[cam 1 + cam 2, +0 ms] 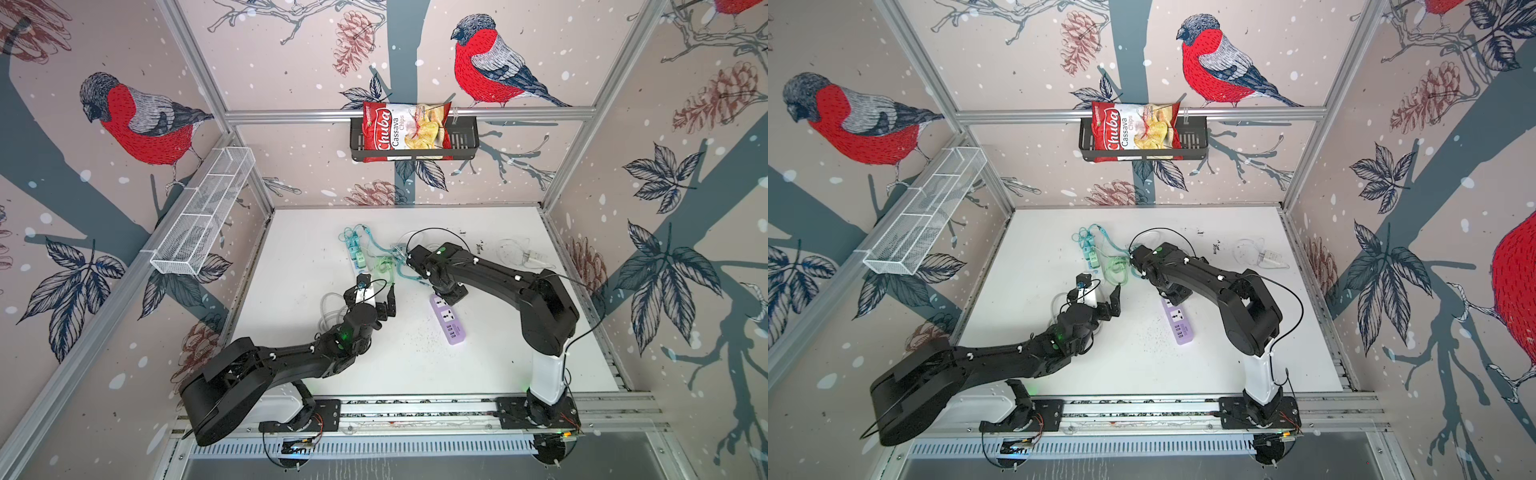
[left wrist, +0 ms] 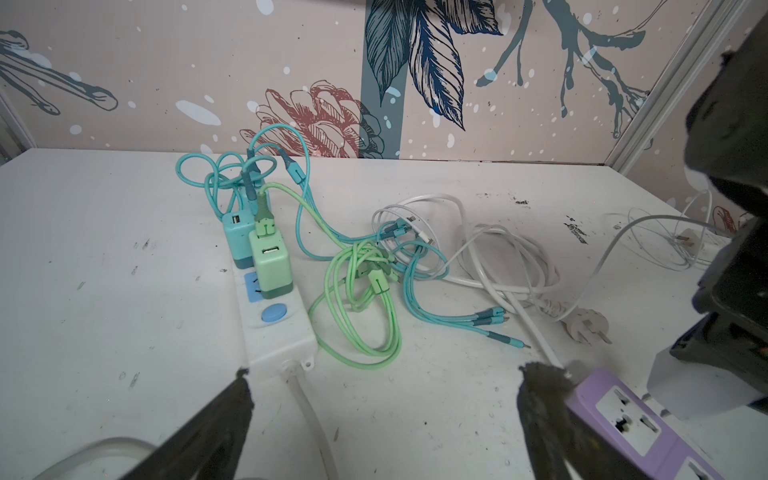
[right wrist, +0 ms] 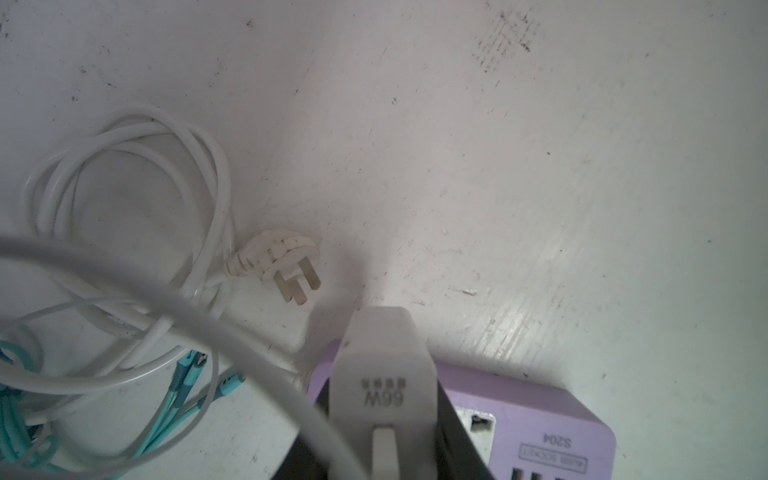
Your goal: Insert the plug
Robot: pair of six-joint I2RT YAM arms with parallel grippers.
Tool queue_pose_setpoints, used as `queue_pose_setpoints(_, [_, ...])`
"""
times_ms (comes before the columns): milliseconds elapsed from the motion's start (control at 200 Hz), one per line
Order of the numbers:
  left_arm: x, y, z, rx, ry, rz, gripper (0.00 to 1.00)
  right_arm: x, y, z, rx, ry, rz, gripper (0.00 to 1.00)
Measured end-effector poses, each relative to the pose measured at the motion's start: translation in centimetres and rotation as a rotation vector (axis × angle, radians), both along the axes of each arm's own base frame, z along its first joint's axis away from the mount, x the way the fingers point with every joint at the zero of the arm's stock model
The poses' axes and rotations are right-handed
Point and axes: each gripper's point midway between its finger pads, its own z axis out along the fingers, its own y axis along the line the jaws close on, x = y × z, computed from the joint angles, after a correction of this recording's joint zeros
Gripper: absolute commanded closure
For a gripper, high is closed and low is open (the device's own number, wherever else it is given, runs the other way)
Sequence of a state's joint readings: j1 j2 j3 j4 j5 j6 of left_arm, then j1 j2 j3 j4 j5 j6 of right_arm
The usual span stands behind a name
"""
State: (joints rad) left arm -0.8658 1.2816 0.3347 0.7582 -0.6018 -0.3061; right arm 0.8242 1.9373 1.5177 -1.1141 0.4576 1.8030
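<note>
The plug (image 3: 384, 374) is a white charger block marked 66W, and my right gripper (image 3: 384, 415) is shut on its sides. It stands upright over the far end of the purple power strip (image 3: 540, 424), which also shows in both top views (image 1: 451, 322) (image 1: 1177, 326). Its pins are hidden, so how deep it sits cannot be told. In the left wrist view the plug (image 2: 698, 386) hangs under the right arm above the purple strip (image 2: 623, 419). My left gripper (image 2: 384, 372) is open and empty, above bare table between the two strips (image 1: 374, 291).
A white power strip (image 2: 278, 332) carries a green charger (image 2: 270, 262) and a blue one (image 2: 237, 237). Green, teal and white cables (image 2: 374, 282) lie tangled behind. A loose three-pin plug (image 3: 286, 262) lies beside the purple strip. A chips bag (image 1: 405, 126) hangs on the back wall.
</note>
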Motion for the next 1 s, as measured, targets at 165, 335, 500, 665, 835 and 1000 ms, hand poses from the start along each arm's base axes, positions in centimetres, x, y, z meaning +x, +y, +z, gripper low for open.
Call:
queue_pose_setpoints(165, [0.1,0.1,-0.1,0.003,0.002,0.003,0.02,0.2,0.3,-0.2,-0.006,-0.008,0.008,1.0])
queue_pose_setpoints(335, [0.1,0.1,-0.1,0.001,0.001,0.004,0.02,0.4,1.2,0.2,0.015,-0.024,0.021,1.0])
queue_pose_setpoints(500, [0.1,0.2,0.0,-0.003,-0.004,0.007,0.02,0.4,1.7,0.3,0.023,-0.032,0.025,1.0])
queue_pose_setpoints(665, [0.1,0.3,-0.1,-0.002,-0.003,0.009,0.02,0.5,1.8,0.1,0.022,-0.03,0.024,1.0])
queue_pose_setpoints(835, [0.2,0.4,-0.2,-0.002,-0.003,0.012,0.02,0.3,1.9,-0.1,0.015,-0.037,0.031,1.0])
queue_pose_setpoints(1000, [0.2,0.5,-0.2,-0.001,-0.002,0.013,0.02,0.2,1.7,-0.2,0.004,-0.046,0.023,1.0])
